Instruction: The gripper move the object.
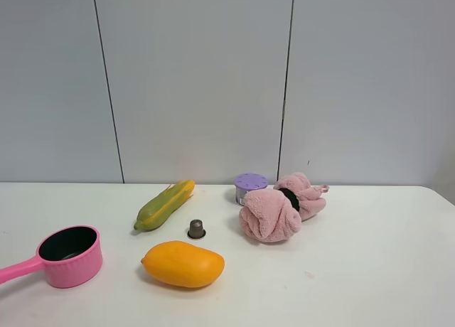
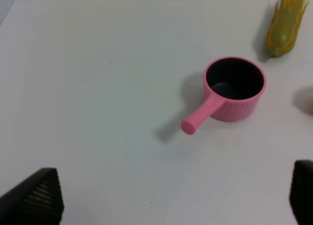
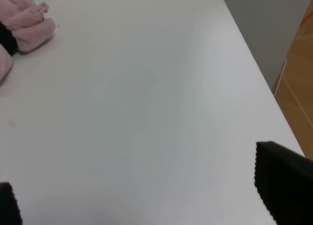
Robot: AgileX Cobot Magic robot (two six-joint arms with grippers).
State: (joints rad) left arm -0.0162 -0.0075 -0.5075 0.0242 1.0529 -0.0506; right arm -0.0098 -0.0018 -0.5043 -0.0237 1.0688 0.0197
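The object, a tiny dark grey-brown capsule [image 1: 196, 229], stands upright on the white table [image 1: 370, 270] between the mango and the corn. Neither arm shows in the exterior high view. In the left wrist view my left gripper [image 2: 168, 195] is open above bare table, its black fingertips [image 2: 34, 198] wide apart, with the pink pan ahead of it. My right gripper [image 3: 146, 198] is also open, with nothing between its fingers, over the table's right side near the edge. The capsule appears in neither wrist view.
A yellow mango [image 1: 183, 264] lies in front of the capsule and a green-yellow corn cob [image 1: 165, 205] behind it. A pink saucepan [image 1: 70, 256] sits at the left. A purple-lidded cup [image 1: 250, 186] and a pink towel [image 1: 279, 207] lie at the back. The table edge [image 3: 254, 83] runs beside my right gripper.
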